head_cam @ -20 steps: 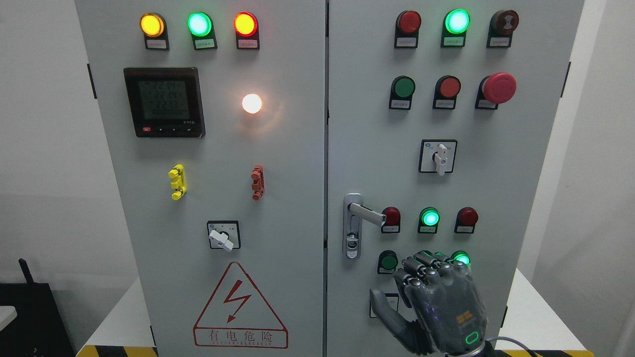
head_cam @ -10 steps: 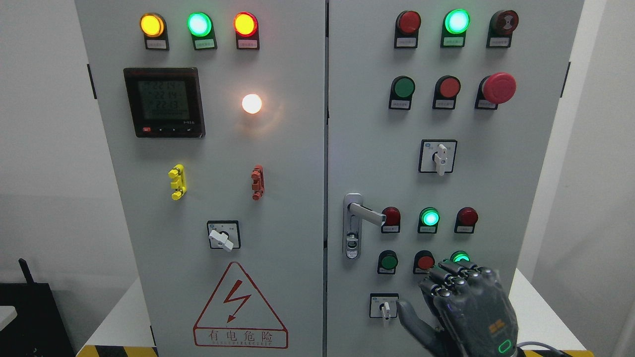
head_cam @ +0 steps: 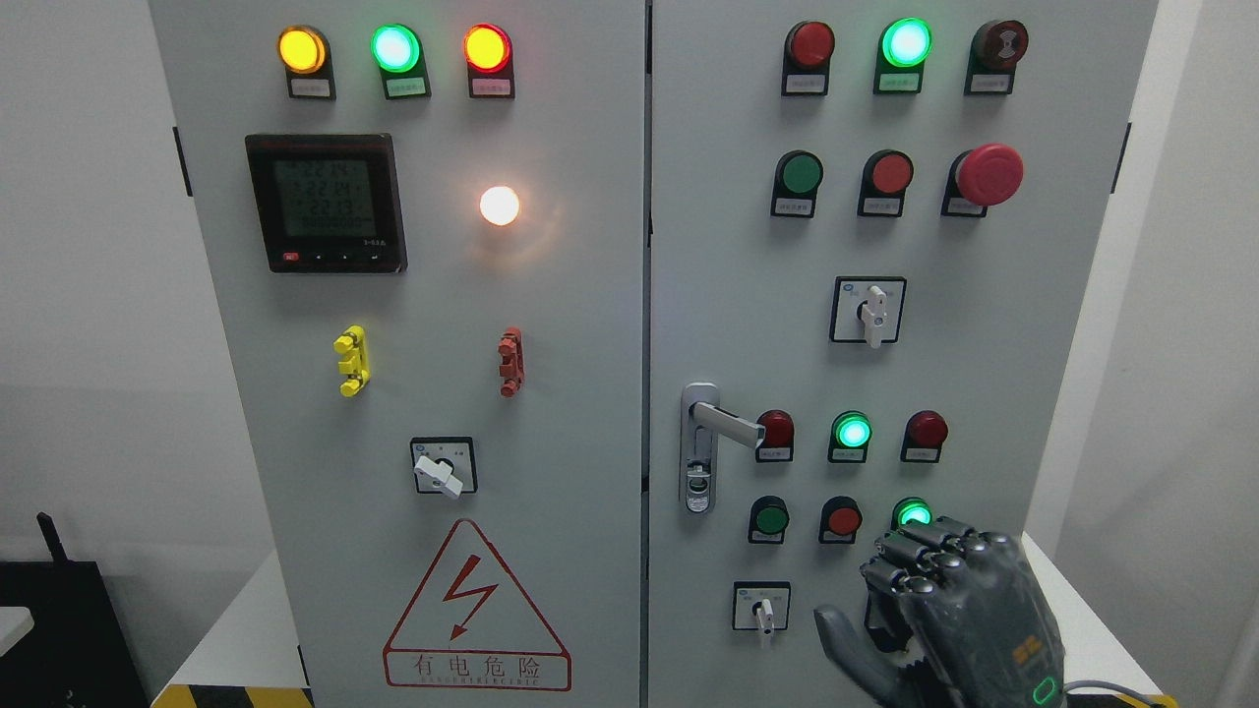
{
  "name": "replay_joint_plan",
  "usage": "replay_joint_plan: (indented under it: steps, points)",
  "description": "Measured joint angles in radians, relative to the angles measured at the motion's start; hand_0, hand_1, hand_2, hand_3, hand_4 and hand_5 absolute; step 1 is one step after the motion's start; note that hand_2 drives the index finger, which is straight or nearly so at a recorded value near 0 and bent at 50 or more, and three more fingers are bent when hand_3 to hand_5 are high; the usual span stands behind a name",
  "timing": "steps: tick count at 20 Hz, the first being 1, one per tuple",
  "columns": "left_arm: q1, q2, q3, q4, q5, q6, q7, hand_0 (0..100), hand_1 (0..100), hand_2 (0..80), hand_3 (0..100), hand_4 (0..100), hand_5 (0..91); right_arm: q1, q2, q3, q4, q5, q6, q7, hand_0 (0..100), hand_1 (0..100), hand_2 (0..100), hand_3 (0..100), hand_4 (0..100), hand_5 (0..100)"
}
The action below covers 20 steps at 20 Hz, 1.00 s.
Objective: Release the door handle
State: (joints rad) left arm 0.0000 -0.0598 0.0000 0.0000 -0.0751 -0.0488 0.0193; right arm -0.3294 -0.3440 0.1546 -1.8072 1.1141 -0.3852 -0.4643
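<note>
The door handle point(head_cam: 726, 423) is a silvery metal lever on the right-hand door of the grey cabinet point(head_cam: 551, 324), just beside the seam between the two doors and a little below mid-height. Its lever sticks out to the right, tilted slightly downward, from a tall narrow backplate with a keyhole point(head_cam: 697, 485) near the lower end. Nothing is touching it. The lever's tip ends just beside a dark red indicator point(head_cam: 776, 430), with a lit green lamp point(head_cam: 852, 432) farther along that row. Below are a green button point(head_cam: 769, 517), a red button point(head_cam: 842, 518) and a small white rotary switch point(head_cam: 761, 610). Down in the lower right corner, well apart from the handle, the right robot hand point(head_cam: 934, 610) hangs in front of the door, its back toward me, fingers point(head_cam: 920, 551) curled loosely at the knuckles and the thumb point(head_cam: 836, 639) out to the left, gripping nothing. The cabinet stands on a white counter point(head_cam: 1092, 629).
</note>
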Motion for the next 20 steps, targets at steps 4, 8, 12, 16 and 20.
replay_joint_plan:
  steps: [4, 8, 12, 16, 20]
  points:
    - [0.0, 0.0, 0.0, 0.0, 0.0, 0.0, 0.0, 12, 39, 0.0, 0, 0, 0.0, -0.056, -0.073, 0.062, -0.015, -0.064, 0.029, 0.0, 52, 9, 94, 100, 99, 100]
    - [0.0, 0.0, 0.0, 0.0, 0.0, 0.0, 0.0, 12, 39, 0.0, 0, 0, 0.0, -0.096, -0.131, 0.121, -0.026, -0.101, 0.049, 0.0, 52, 9, 90, 100, 98, 100]
    - [0.0, 0.0, 0.0, 0.0, 0.0, 0.0, 0.0, 12, 39, 0.0, 0, 0, 0.0, -0.121, -0.186, 0.178, -0.035, -0.124, 0.071, 0.001, 51, 10, 78, 100, 96, 100]
    - [0.0, 0.0, 0.0, 0.0, 0.0, 0.0, 0.0, 12, 39, 0.0, 0, 0, 0.0, -0.132, -0.248, 0.23, -0.041, -0.193, 0.098, 0.002, 48, 16, 60, 100, 93, 100]
    - [0.0, 0.0, 0.0, 0.0, 0.0, 0.0, 0.0, 12, 39, 0.0, 0, 0, 0.0, -0.14, -0.314, 0.27, -0.052, -0.255, 0.122, 0.004, 47, 17, 47, 99, 90, 100]
